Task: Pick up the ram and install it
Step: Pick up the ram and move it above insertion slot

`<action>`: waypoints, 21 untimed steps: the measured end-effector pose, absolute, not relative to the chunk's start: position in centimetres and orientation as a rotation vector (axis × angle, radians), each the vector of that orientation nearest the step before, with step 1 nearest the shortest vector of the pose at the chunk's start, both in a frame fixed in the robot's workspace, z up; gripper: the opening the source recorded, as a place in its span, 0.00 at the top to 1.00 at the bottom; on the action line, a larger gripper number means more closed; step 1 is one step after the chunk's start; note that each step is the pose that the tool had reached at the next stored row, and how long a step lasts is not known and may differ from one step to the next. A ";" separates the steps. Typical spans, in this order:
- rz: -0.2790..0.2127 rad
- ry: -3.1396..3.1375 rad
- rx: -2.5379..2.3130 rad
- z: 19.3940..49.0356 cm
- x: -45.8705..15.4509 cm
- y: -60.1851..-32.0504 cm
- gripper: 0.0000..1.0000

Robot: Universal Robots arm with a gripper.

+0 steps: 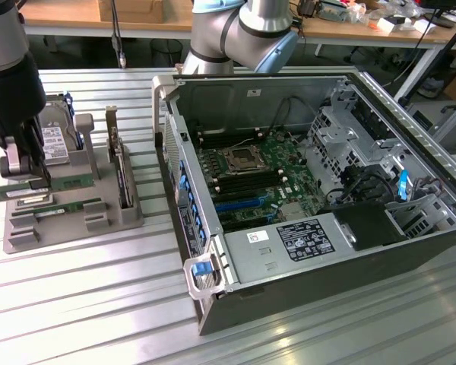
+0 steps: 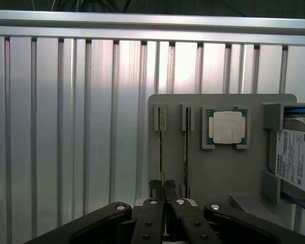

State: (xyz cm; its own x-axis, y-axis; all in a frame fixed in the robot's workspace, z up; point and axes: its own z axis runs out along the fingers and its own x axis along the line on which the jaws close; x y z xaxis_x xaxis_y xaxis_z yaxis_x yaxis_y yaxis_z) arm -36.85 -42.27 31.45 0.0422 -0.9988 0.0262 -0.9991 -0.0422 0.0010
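Note:
The ram (image 1: 42, 188) is a long green stick held in the air above the grey holder tray (image 1: 76, 228) on the exterior view's left. My gripper (image 1: 26, 179) holds it from above with both fingers shut on its top edge. In the wrist view the ram (image 2: 162, 152) appears edge-on as a thin line running away from the gripper (image 2: 163, 187), in line with a slot of the tray (image 2: 218, 173). It has risen clear of the slot. A second green stick (image 1: 70, 207) sits in the neighbouring slot.
An open computer case (image 1: 410, 152) lies on the exterior view's right with its motherboard (image 1: 258, 175) exposed. The tray also holds a hard drive (image 1: 57, 141), an upright expansion card (image 1: 120, 171) and a square silver processor (image 2: 226, 127). A ribbed metal table (image 1: 91, 304) lies underneath.

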 end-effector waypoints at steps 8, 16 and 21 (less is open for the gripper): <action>0.028 -2.161 2.254 31.9 -36.9 -42.3 0.88; 0.028 -2.161 2.254 32.3 -36.9 -42.3 0.88; 0.028 -2.161 2.254 32.7 -36.9 -42.3 0.88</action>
State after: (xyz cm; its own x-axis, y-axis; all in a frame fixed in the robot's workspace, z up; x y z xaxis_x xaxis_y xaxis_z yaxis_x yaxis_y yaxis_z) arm -36.86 -42.27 32.67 0.0422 -0.9988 0.0262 -0.9991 -0.0422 0.0010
